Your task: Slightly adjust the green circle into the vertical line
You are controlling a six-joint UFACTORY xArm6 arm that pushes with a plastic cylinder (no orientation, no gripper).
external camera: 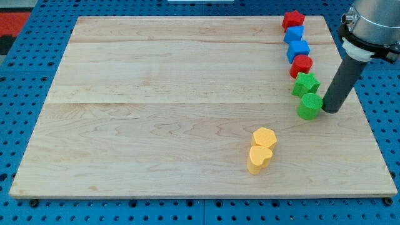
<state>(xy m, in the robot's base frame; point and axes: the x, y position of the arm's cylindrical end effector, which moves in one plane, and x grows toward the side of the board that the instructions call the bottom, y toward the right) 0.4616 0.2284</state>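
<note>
In the one camera view, we are looking down at a pale wooden board (187, 106) resting on a blue perforated counter (25, 212), and we are working without any gripper, so there is no open or closed state for us to tell; our arm is ending in a straight dark rod (342, 84) instead. We are holding my tip (330, 111) down at the board's surface near the view's right edge, just beside the green circle block (309, 106) on its right side, so close that we cannot tell whether the two are touching. The green circle block is sitting at the lower end of a column of blocks running down from the view's top right corner. From the top, that column is showing a red star-shaped block (292, 20), a blue block (294, 34) of blurred outline, a second blue block (299, 49), a red rounded block (301, 65), and a green star-shaped block (305, 83), each one crowding against the next. The green circle block is lying just below the green star-shaped block and slightly toward the view's right of it. Well apart from the column, toward the view's bottom centre, a yellow hexagon-like block (265, 137) is pressing against a yellow heart-shaped block (259, 158) directly beneath it.
</note>
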